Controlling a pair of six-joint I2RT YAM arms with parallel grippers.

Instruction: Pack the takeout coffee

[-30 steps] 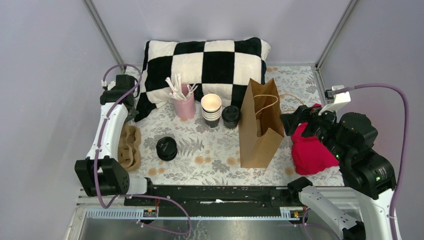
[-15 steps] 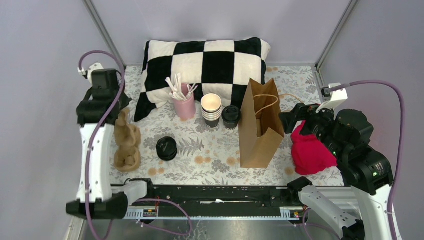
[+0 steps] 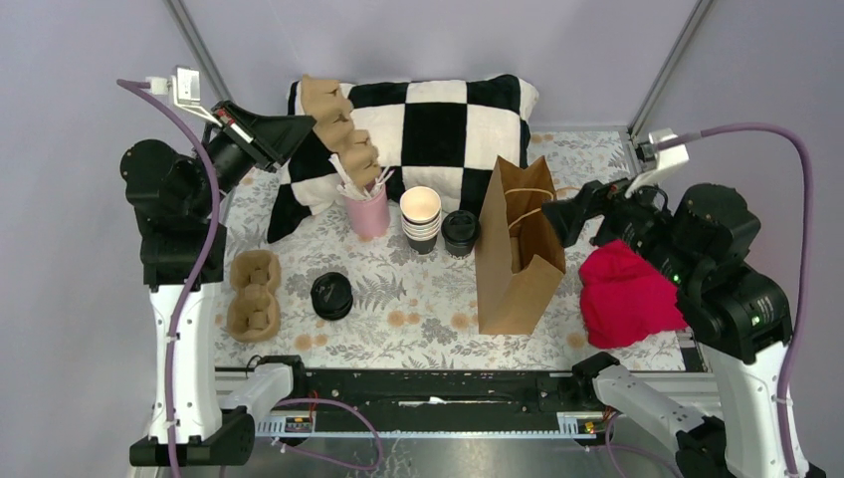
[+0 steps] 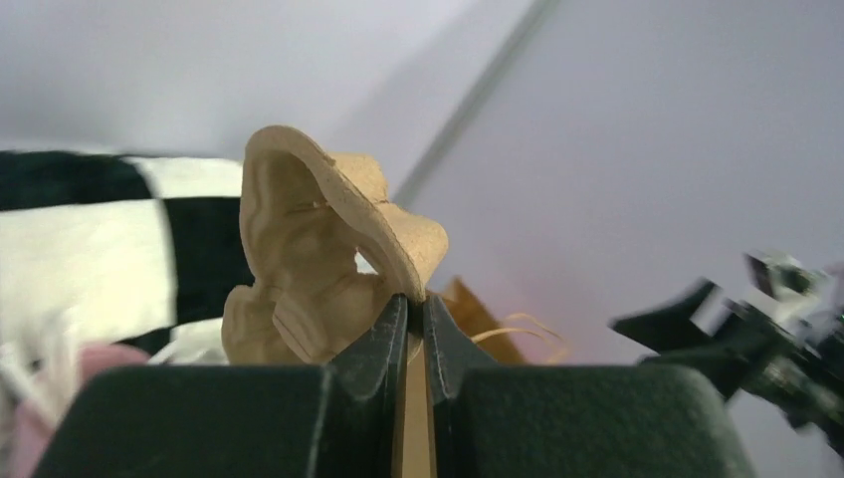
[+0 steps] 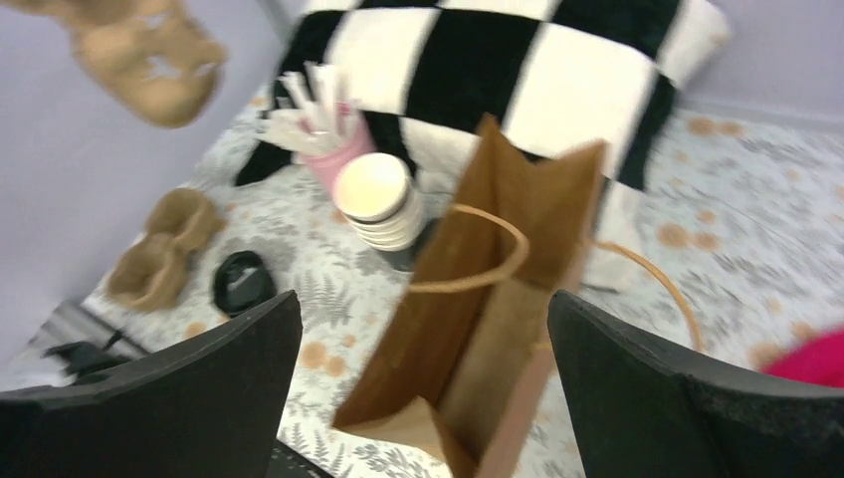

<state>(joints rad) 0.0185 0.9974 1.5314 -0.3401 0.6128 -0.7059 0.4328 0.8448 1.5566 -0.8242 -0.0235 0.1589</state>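
The takeout coffee [image 3: 460,231], a black cup with a black lid, stands on the table between a stack of lidless cups [image 3: 421,217] and an open brown paper bag [image 3: 520,249]. My left gripper [image 3: 305,125] is raised high over the pillow and shut on the edge of a cardboard cup carrier [image 3: 339,127]. The left wrist view shows the jaws pinching the carrier's [image 4: 318,254] rim. My right gripper [image 3: 555,212] is open and empty, hovering at the bag's top right. In the right wrist view its fingers [image 5: 199,393] straddle the bag's [image 5: 498,299] mouth.
A second cup carrier [image 3: 254,296] lies at the table's left, with a lone black lid [image 3: 331,295] beside it. A pink cup of stirrers [image 3: 366,207] stands before the checkered pillow [image 3: 428,124]. A red cloth [image 3: 627,294] lies right of the bag.
My left arm has lifted one carrier off the table's left, up and rightward over the pillow; another carrier stays on the table. My right gripper has edged left toward the bag's top.
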